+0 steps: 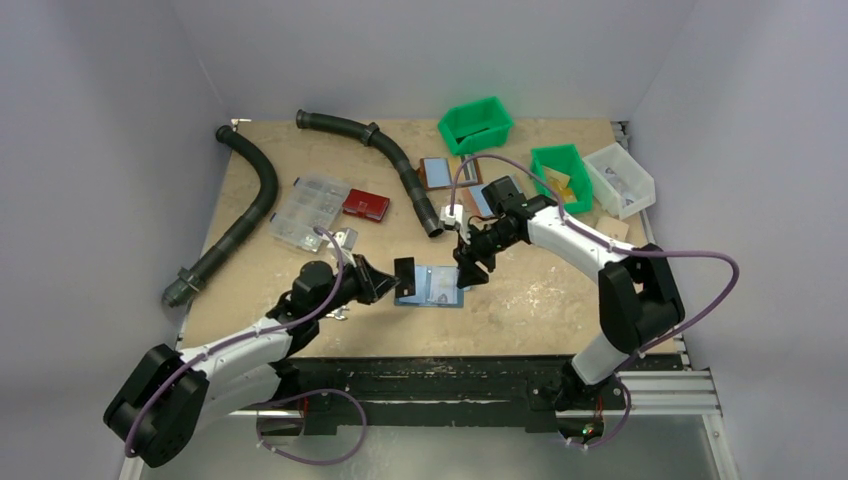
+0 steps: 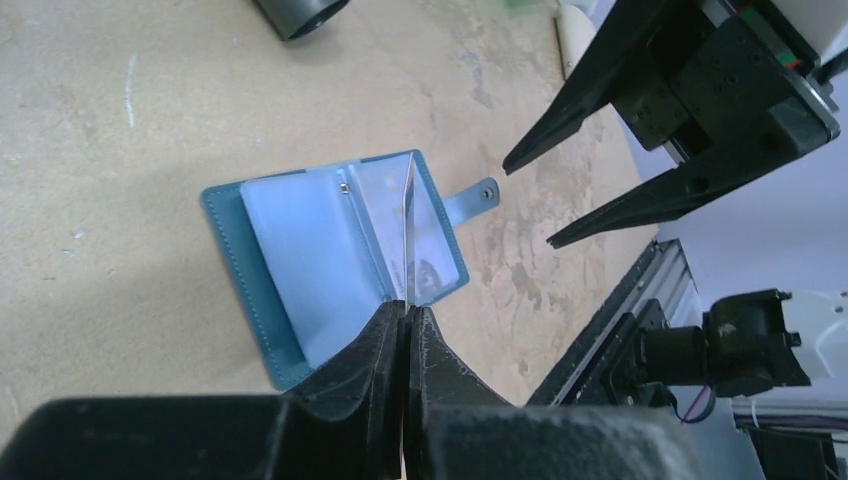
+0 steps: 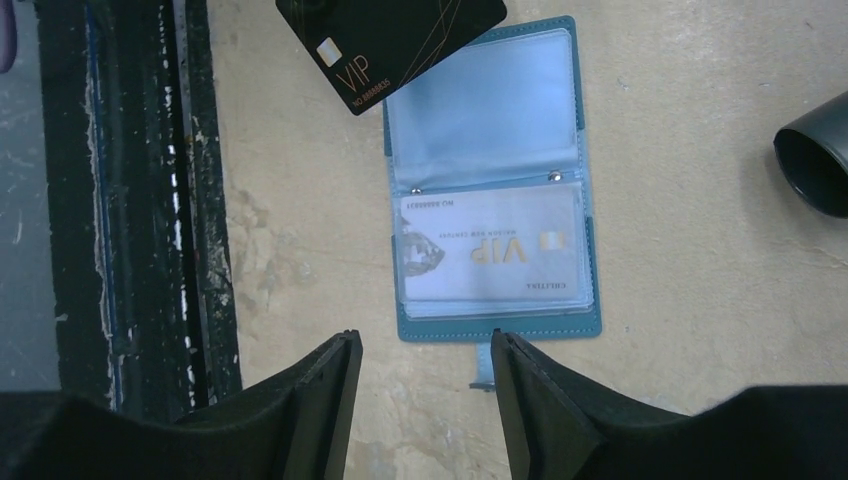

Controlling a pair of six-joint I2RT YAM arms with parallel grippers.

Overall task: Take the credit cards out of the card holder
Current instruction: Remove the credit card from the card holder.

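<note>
The teal card holder (image 1: 436, 290) lies open and flat near the table's front edge, light-blue pockets up. My left gripper (image 1: 386, 281) is shut on a black VIP card (image 1: 404, 273) and holds it tilted just above the holder's left side. In the left wrist view the card (image 2: 408, 235) shows edge-on between my shut fingers (image 2: 408, 308), over the holder (image 2: 300, 250). A pale VIP card (image 3: 490, 255) sits in the holder's right pocket (image 3: 490, 130). My right gripper (image 3: 420, 345) is open and empty, hovering beside the snap tab (image 3: 483, 372). The black card (image 3: 390, 40) is at the top of that view.
Two black corrugated hoses (image 1: 250, 215) (image 1: 390, 150) lie at the back left and centre. A clear organiser box (image 1: 305, 212), a red case (image 1: 366, 204), two brown blue-lined holders (image 1: 437, 172), two green bins (image 1: 476, 125) and a white bin (image 1: 620, 178) stand behind. The black rail (image 3: 140, 200) edges the table.
</note>
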